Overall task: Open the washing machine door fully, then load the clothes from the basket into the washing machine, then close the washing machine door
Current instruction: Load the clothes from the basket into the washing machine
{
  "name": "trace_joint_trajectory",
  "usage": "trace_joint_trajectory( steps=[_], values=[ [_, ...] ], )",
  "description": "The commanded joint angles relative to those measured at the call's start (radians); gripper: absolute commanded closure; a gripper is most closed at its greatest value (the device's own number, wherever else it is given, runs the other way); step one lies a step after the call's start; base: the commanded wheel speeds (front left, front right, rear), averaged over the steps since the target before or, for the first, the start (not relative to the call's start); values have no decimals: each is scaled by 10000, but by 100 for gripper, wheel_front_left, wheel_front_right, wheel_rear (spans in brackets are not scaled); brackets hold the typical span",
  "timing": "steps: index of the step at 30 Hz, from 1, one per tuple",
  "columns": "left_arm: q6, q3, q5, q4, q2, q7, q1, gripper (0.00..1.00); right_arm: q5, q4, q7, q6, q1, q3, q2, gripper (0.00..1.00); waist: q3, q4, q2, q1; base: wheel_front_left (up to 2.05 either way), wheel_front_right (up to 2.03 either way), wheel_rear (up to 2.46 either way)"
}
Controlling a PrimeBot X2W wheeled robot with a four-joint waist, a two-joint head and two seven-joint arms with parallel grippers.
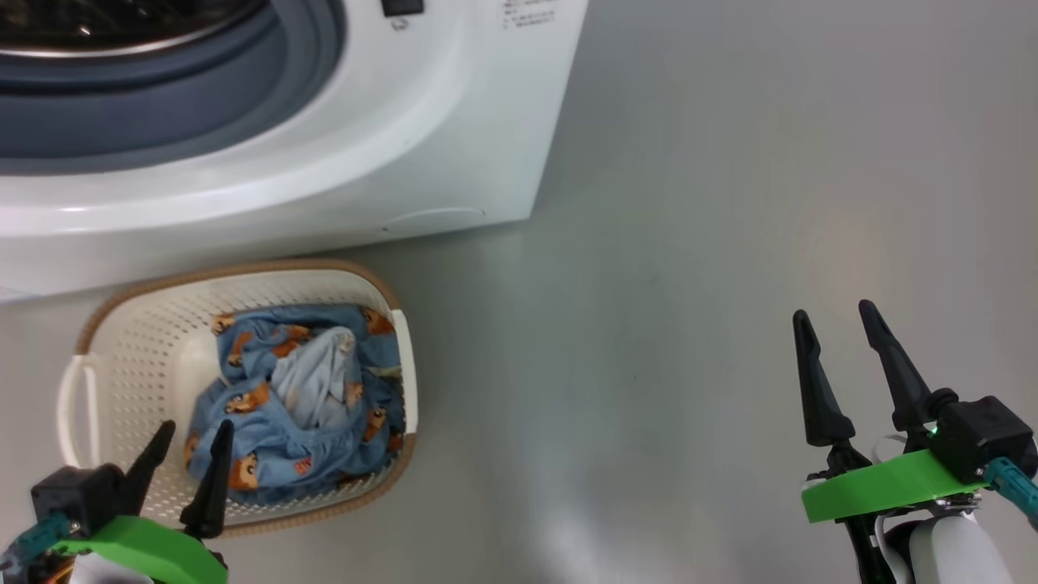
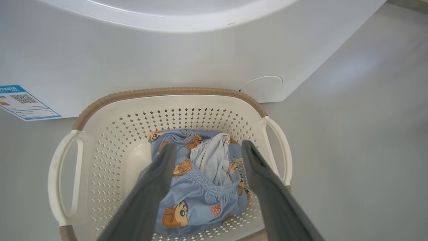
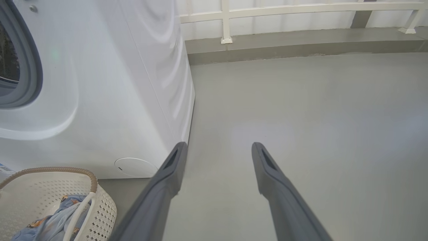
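Blue label sticker [image 2: 25,103]: low on the front of the washing machine [image 2: 167,57], near its bottom edge; I see a blue header band, a QR code [image 2: 23,98] and fine lines of print, all too small for me to read.
Printed block [image 1: 529,14]: small grey lines high on the washing machine's front, near its side edge; illegible to me.
Brand, numbers: none I can read.

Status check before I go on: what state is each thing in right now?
washing machine, drum opening uncovered
round flap, shut
basket, upright on the floor, loaded
clothes, bundled in the basket, ungrasped
left tool, open, empty, over the basket
right tool, open, empty, over bare floor
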Motion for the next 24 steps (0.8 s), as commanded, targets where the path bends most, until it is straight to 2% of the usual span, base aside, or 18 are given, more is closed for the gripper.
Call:
trace_joint_trajectory(
  steps=[1, 8, 17, 20, 21, 24],
  values=[
    [-31, -15, -240, 107, 552, -65, -303, 0, 274, -329, -49, 27, -122, 319, -54, 0, 614, -358, -1, 0, 0, 0, 0],
    [-31, -1668, -874, 598, 1357, -65, -939, 0, 465, -518, -49, 27, -259, 416, -54, 0, 1353, -597, -1, 0, 0, 0, 0],
    [-31, -2882, -1359, 1072, 2234, -65, -1709, 0, 738, -728, -49, 27, -358, 469, -54, 0, 2154, -885, -1, 0, 0, 0, 0],
    [-31, -3177, -1359, 1196, 2448, -65, -1970, 0, 829, -800, -49, 27, -390, 509, -54, 0, 2418, -979, -1, 0, 0, 0, 0],
    [-31, -3665, -1264, 1372, 2751, -65, -2303, 0, 960, -892, -49, 27, -418, 567, -54, 0, 2740, -1109, -1, 0, 0, 0, 0],
    [-31, -4067, -1091, 1506, 2945, -65, -2508, 0, 1056, -951, -49, 27, -427, 604, -54, 0, 2940, -1202, -1, 0, 0, 0, 0]
  ],
)
